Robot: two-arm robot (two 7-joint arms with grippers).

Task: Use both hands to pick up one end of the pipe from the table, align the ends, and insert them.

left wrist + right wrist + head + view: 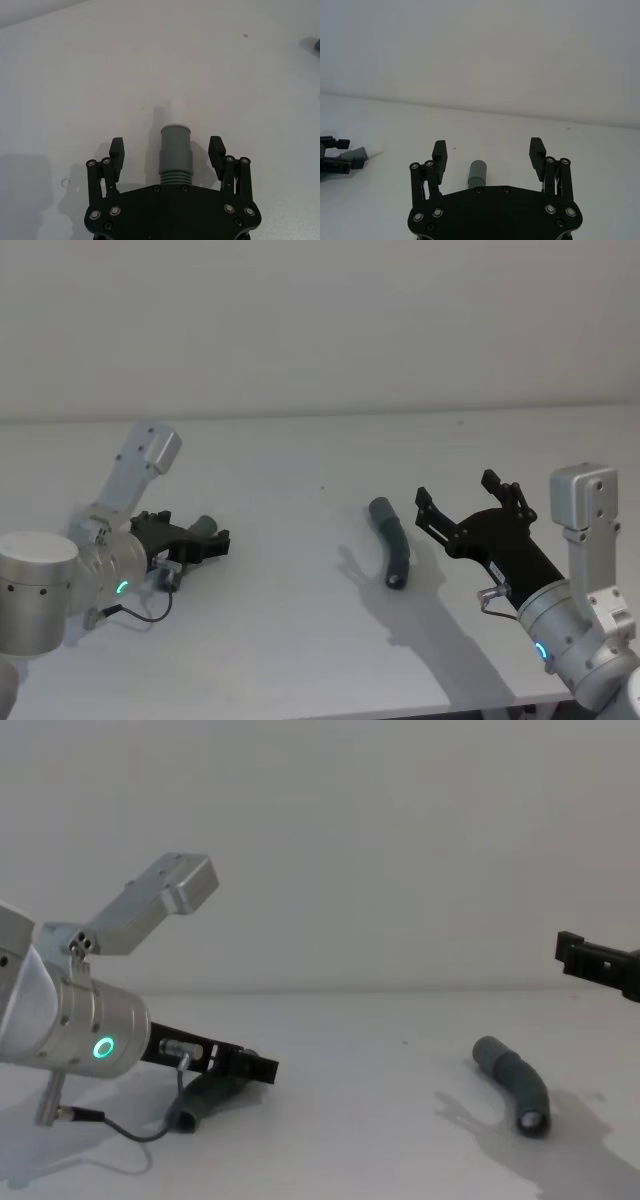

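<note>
White table (300, 640) bears two pipe pieces (391, 545); long axes front-to-back.

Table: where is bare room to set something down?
Bare: the table between the left gripper and the cuffed pipe piece, plus the far strip by the wall. Crowded: left gripper straddling the white-tipped piece; right gripper near that cuffed pipe piece.

Left gripper (215, 538) low, right gripper (456, 488) raised, both spread wide.
</note>
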